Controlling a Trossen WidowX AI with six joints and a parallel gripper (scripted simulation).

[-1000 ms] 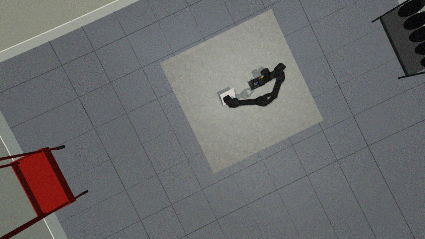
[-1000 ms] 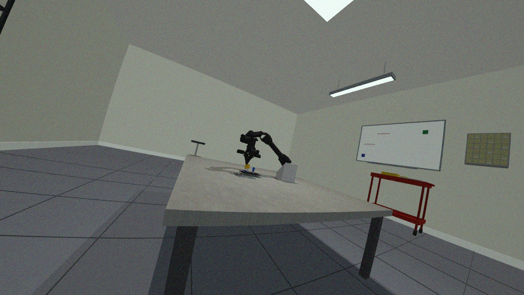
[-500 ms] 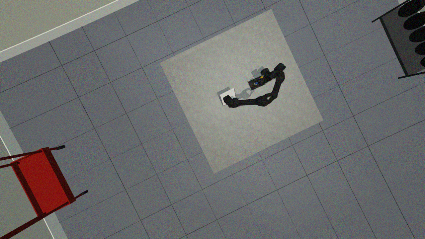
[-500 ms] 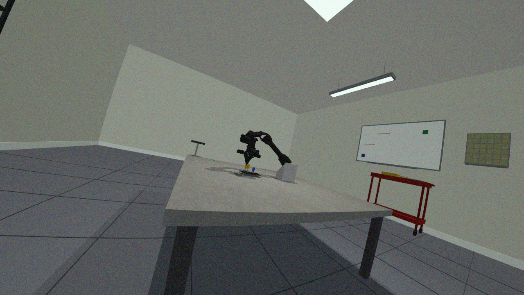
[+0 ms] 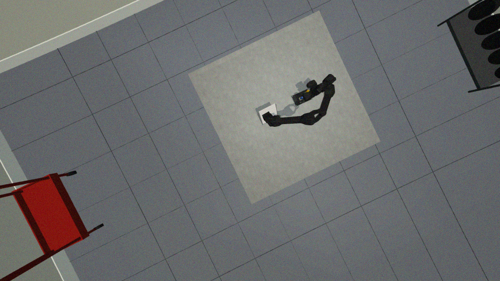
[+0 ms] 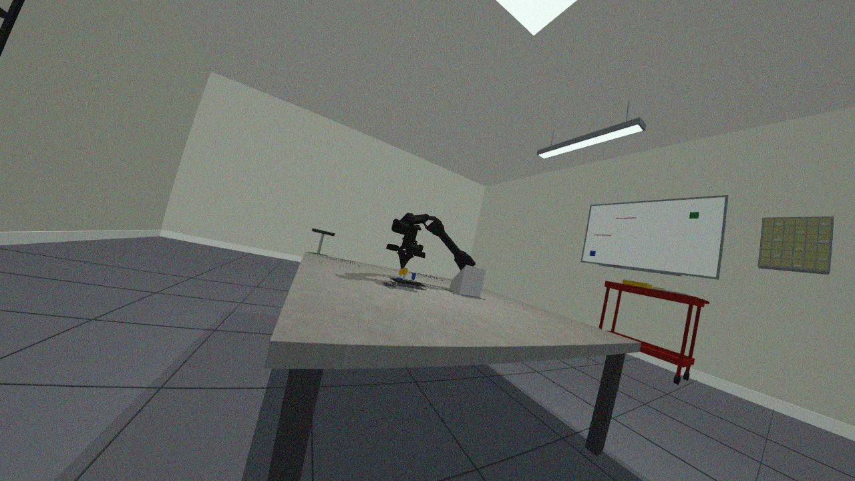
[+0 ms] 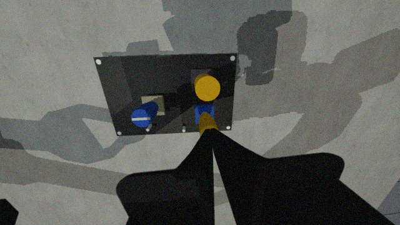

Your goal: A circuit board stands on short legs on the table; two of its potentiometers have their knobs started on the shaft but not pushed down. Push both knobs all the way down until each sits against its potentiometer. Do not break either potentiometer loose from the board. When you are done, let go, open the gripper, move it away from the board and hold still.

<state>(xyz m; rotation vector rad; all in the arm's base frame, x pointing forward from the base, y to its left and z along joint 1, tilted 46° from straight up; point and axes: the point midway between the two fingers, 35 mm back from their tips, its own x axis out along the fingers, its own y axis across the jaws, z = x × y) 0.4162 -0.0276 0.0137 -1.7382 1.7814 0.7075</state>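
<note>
The dark circuit board (image 7: 156, 72) (image 6: 412, 284) stands on the table. In the wrist view, a blue knob (image 7: 140, 119) with a white line stands raised over a beige potentiometer (image 7: 152, 99). A yellow knob (image 7: 207, 88) stands over a dark grey potentiometer. Another yellow knob (image 7: 206, 119) stands above a blue potentiometer (image 7: 197, 118). My gripper (image 7: 210, 133) (image 6: 402, 267) is shut and empty, its tips over the top of this second yellow knob, partly hiding it. Contact between them and the knob's remaining gap are not clear.
Two small metal posts (image 7: 149, 127) (image 7: 184, 129) stand near the board's lower edge. A white block (image 6: 472, 282) stands on the table (image 6: 418, 323) (image 5: 244, 139) at the arm's base. A dark T-shaped stand (image 6: 321, 239) rises at the table's far left.
</note>
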